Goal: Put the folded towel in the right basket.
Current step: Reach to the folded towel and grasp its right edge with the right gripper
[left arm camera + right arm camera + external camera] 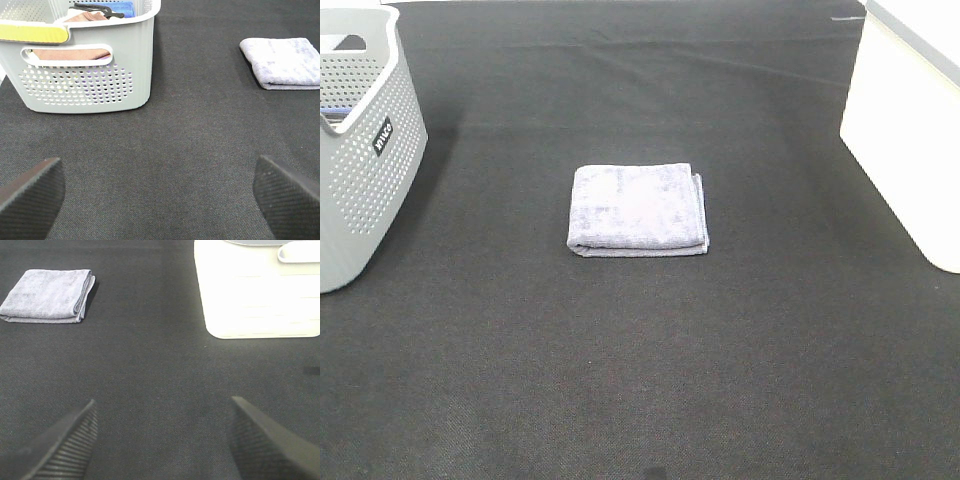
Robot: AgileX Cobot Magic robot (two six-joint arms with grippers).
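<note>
Folded towel (638, 210) flat on bench (640, 380), midway between grey perforated basket (365, 160) and white right basket (910, 130), touching neither. Long side runs basket to basket. Left gripper (160, 196) and right gripper (166, 436): jaws apart, empty, towel ahead and inward of each. Neither arm plainly nearer. Exterior view shows no gripper.

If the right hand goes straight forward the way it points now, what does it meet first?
Probably only the black table cover: the right hand aims between the folded towel and the white basket. Depth is unclear.
</note>
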